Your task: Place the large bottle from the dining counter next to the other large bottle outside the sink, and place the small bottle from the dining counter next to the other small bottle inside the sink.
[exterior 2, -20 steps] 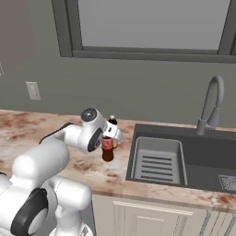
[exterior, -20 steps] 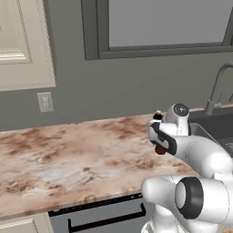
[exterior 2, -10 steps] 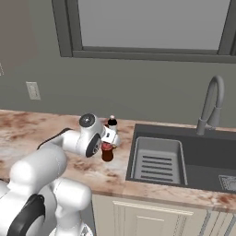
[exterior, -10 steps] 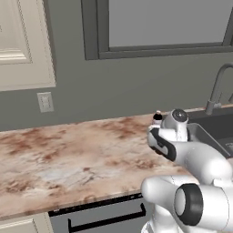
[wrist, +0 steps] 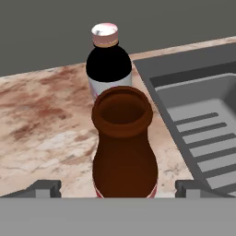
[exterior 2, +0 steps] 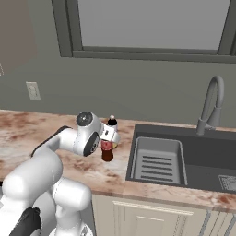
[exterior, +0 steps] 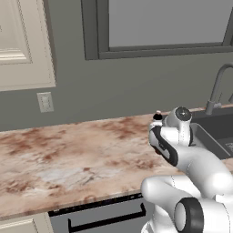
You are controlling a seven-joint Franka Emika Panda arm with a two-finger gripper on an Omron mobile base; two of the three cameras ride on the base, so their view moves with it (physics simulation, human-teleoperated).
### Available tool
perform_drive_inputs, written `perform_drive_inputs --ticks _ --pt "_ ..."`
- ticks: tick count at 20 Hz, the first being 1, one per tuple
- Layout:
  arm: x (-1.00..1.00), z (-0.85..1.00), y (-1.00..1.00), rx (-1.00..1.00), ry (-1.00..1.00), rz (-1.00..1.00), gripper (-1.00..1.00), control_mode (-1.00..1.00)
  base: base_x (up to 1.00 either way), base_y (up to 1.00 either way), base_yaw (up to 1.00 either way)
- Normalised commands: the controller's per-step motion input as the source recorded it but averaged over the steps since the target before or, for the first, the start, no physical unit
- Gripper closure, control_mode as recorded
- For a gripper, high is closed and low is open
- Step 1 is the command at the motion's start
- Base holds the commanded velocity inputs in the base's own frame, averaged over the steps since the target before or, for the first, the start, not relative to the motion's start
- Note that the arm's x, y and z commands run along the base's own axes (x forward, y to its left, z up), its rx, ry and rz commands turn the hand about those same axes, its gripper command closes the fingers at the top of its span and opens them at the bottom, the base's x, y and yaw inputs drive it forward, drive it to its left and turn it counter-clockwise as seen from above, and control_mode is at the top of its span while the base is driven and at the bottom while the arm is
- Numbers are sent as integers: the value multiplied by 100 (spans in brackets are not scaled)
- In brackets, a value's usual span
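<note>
The large brown bottle (wrist: 122, 152) with its red label stands upright on the wall countertop, just left of the sink (exterior 2: 203, 156). My gripper (wrist: 117, 188) is open, one fingertip on each side of the bottle with a gap to each. Right behind it stands the other large bottle (wrist: 109, 64), dark with a pale label and a whitish cap. From the right base view the brown bottle (exterior 2: 107, 151) sits under my hand (exterior 2: 108, 138), and the capped bottle (exterior 2: 111, 123) is just beyond. The small bottle and the dining counter are out of view.
The dark sink basin holds a light grey ribbed tray (exterior 2: 156, 161), with a tall metal faucet (exterior 2: 209, 103) behind it. The marble countertop (exterior: 68, 154) stretches away to the left. A wall outlet (exterior: 45, 102) and a window sit above the counter.
The jaws have spread wide and let go of the brown bottle, which stays standing on the counter. The arm has sunk slightly.
</note>
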Motion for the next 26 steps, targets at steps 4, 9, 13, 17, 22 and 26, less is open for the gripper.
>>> perform_drive_inputs --ticks 4,9,13,17,22,26 --pt "0 56 2 0 0 -1 -100 -100 0 0 0" --pt "-26 43 -2 1 0 -1 -100 -100 0 0 0" --pt "-66 17 -3 2 -1 0 -100 -100 0 0 0" --pt "-76 22 0 1 -5 -1 -100 -100 0 0 0" --pt "-65 49 0 1 -3 0 -100 -100 0 0 0" --pt "-44 62 0 0 -3 0 -100 -100 0 0 0"
